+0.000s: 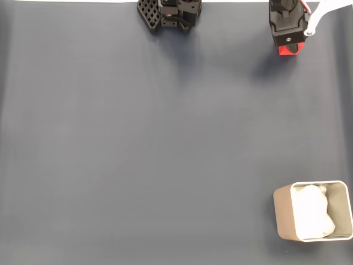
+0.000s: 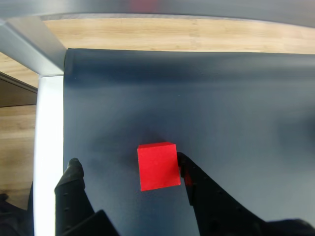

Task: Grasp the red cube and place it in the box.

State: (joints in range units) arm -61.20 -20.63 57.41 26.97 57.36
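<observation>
The cube (image 2: 157, 165) is small, bright red and plain-faced, sitting on the dark mat (image 2: 197, 98) near its edge. The beige box (image 1: 313, 217) stands well apart at the fixed view's lower right, holding lumpy white padding (image 1: 311, 212). The gripper (image 2: 129, 167) is spread apart; the cube lies between its fingers, touching the right-hand one (image 2: 197, 184) in the wrist view.
</observation>
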